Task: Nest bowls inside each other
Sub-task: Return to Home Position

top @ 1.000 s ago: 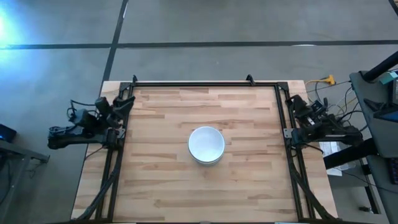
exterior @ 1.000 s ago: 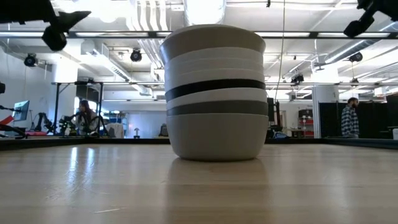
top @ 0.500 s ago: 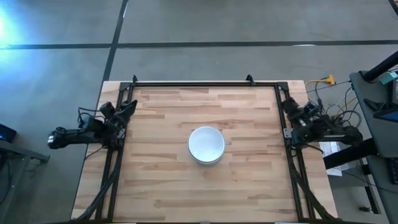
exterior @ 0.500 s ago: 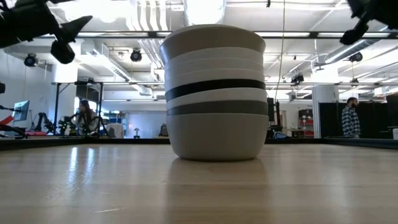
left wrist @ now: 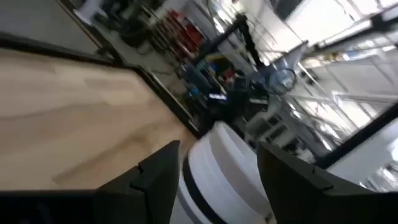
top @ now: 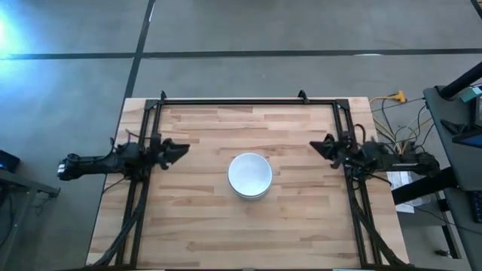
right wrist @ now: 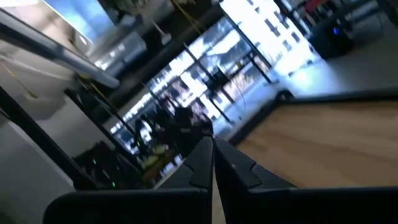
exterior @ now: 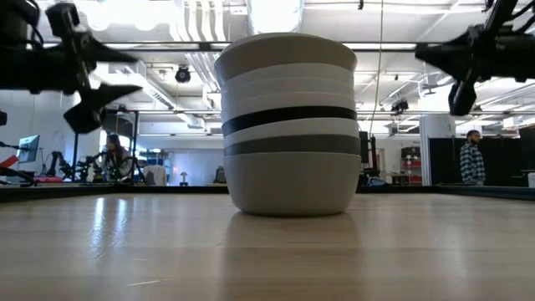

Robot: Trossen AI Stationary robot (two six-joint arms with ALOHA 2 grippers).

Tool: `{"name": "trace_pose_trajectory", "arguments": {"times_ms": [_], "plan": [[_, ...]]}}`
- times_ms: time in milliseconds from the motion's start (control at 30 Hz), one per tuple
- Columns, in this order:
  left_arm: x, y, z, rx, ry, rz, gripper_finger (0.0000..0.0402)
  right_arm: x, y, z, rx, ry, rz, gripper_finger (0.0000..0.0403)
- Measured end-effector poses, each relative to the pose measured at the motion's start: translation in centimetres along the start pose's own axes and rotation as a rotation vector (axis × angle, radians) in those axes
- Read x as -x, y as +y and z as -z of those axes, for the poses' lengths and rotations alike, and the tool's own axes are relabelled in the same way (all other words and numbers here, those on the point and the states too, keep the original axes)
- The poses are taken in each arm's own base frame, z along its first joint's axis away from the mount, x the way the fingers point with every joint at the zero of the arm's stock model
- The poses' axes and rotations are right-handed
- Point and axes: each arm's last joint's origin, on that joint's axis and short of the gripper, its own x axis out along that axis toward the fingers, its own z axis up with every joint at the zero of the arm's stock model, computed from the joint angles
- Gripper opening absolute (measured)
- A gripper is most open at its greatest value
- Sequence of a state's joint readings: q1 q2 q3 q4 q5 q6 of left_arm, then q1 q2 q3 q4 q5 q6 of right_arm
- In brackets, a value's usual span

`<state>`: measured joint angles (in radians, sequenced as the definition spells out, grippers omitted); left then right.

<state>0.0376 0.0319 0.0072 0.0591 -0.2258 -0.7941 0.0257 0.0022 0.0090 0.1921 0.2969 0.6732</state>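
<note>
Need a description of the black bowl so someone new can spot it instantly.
On the wooden table, a single stack of bowls stands near the middle. In the low view, the black bowl shows only as a thin band about halfway up the stack, the one black stripe, with white rims directly above and below it.

No readable text, label, brand, number or sign on anything in any view.

Lower bowls point(exterior: 288, 171) — hidden from above under the top bowl point(top: 250, 173); blurred, cropped in left wrist view.
</note>
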Motion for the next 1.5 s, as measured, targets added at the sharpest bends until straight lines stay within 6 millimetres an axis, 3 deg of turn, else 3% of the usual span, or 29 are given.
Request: {"name": "trace_pose_trajectory", "arguments": {"times_ms": [167,367,1500], "plan": [[-0.2,0.2,0.5,-0.024,0.075,0.006,0.0196,0.1,-0.9,1.1,0.061,0.139,0.08,0.0009],[-0.5,0.4,0.9,-0.034,0.144,-0.005,0.0196,-0.2,-1.1,1.6,0.269,0.194,0.096,0.0009],[-1.2,1.4,2.2,-0.097,0.266,-0.123,0.0196,-0.4,-1.3,1.9,0.282,0.224,0.114,0.0009]]}}
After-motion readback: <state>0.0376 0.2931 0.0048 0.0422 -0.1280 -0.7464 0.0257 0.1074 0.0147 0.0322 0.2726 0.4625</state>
